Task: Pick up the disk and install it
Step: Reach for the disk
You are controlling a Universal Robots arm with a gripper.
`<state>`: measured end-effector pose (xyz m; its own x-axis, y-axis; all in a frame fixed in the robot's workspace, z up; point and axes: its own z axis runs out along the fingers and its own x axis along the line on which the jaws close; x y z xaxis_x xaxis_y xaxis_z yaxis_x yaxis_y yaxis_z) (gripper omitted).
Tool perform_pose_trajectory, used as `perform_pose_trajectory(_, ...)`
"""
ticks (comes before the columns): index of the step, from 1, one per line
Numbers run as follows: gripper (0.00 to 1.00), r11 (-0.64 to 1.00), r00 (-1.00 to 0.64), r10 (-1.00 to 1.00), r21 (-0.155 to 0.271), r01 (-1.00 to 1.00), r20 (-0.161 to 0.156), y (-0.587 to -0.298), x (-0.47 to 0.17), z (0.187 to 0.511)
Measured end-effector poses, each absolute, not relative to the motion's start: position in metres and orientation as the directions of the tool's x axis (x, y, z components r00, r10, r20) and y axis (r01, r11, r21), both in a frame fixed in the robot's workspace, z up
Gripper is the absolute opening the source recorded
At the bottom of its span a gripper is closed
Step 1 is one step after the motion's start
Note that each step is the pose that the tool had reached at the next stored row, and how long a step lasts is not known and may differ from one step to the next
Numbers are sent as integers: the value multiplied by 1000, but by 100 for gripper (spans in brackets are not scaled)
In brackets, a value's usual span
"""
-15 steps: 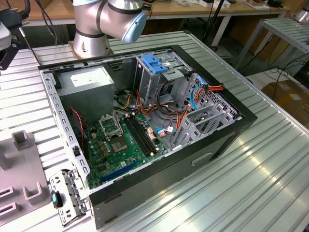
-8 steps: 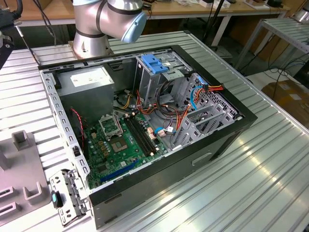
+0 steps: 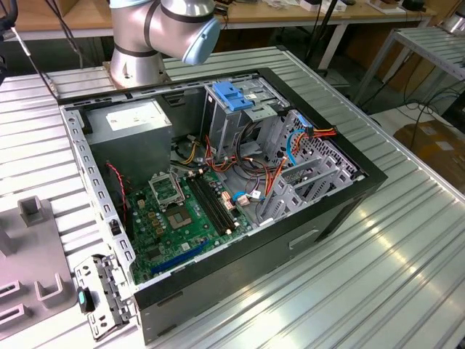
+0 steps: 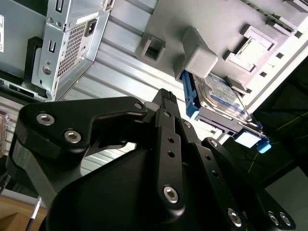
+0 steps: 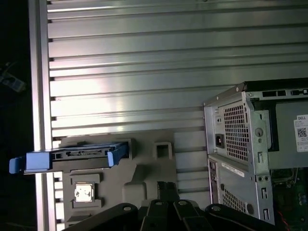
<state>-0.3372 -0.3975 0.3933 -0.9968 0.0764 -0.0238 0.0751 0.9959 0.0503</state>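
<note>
**On the flat grey fixture plate (image 5: 190, 163), the dark metal disk with blue plastic side rails (image 5: 77, 156) stands apart from the black gripper (image 5: 166, 186)**

In both wrist views we see the disk held in a raised holder of the plate, close to the plate's edge. In the first wrist view it shows edge-on. In the second wrist view its white label with a blue band faces us. The gripper hangs over the plate, well apart from the disk, and it touches nothing. Its fingers (image 5: 162, 188) look closed together, with nothing between them.

The plate lies on a ribbed aluminium table (image 3: 378, 276), just beside an open black computer case (image 3: 240, 280), on the exterior view's left of it. Inside the case we see a green motherboard (image 3: 182, 218), a grey metal power supply box with a white sticker (image 3: 134, 127), and a metal drive cage with a blue plastic part on top (image 3: 232, 98). The silver arm with a pale blue cap (image 3: 163, 33) rises at the far side of the case.
</note>
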Motion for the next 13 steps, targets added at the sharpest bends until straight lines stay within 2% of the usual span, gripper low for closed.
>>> perform_pose_trajectory(13,11,996,-997,76,50,75,-24,-397,-353,393)
